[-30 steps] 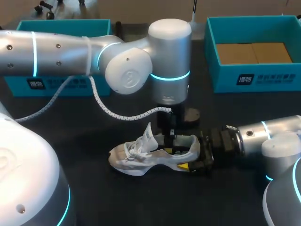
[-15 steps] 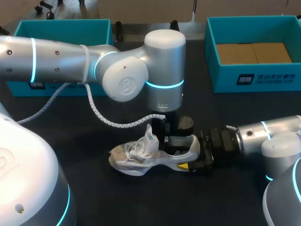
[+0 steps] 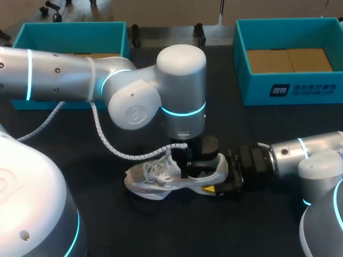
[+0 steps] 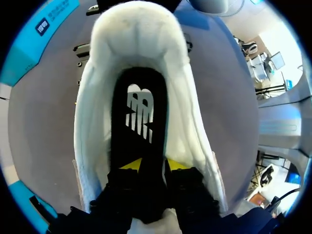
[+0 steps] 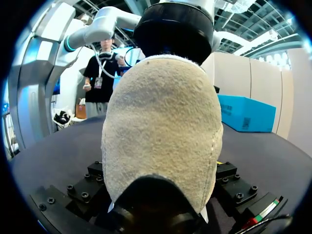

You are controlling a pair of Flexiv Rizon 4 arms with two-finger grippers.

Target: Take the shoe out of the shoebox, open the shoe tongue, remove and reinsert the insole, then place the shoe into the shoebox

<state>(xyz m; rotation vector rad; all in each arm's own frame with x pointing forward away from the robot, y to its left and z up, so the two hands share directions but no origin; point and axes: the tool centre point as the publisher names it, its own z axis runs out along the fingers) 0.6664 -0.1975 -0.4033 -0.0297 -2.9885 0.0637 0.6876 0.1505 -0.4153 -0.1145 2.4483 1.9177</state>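
Outside the shoebox [image 3: 252, 88], inside the shoe [image 3: 150, 179], left gripper [image 4: 152, 165] opens over insole [image 4: 139, 112]; right gripper [image 3: 221, 174] clamps heel [image 5: 161, 126].

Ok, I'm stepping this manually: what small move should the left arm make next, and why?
Probably grip the insole and ease it upward: the left gripper sits inside the shoe astride it, while the right gripper braces the heel.

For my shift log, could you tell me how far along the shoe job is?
Done: shoe out on the table, tongue raised. In hand: right pincer clamps the heel, left pincer holds nothing yet, opening over the insole inside. Left: finishing the insole step, return to the shoebox.
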